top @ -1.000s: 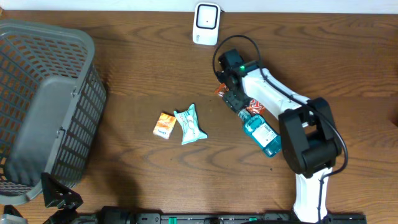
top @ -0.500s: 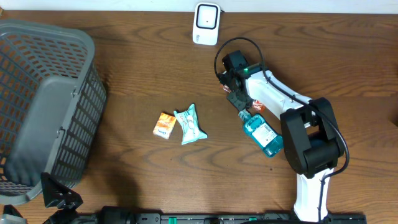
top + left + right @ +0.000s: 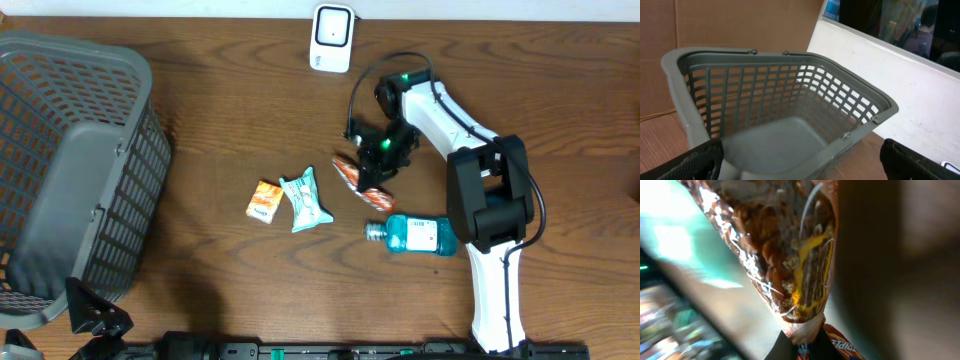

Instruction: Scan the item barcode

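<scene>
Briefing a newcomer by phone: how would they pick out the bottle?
Find the white right arm on the wooden table. Beside its dark joint, on the side toward the basket, the mouthwash bottle lies on its side. It alone is clear teal with a white label; the snack packet nearby is flat and orange-brown.

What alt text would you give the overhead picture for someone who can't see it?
The right gripper of a white robot arm grips an orange-brown snack packet over a wooden table. Around it lie a blue bottle on its side, a small orange box and a teal packet; a grey basket stands left, a white scanner at the top.
</scene>
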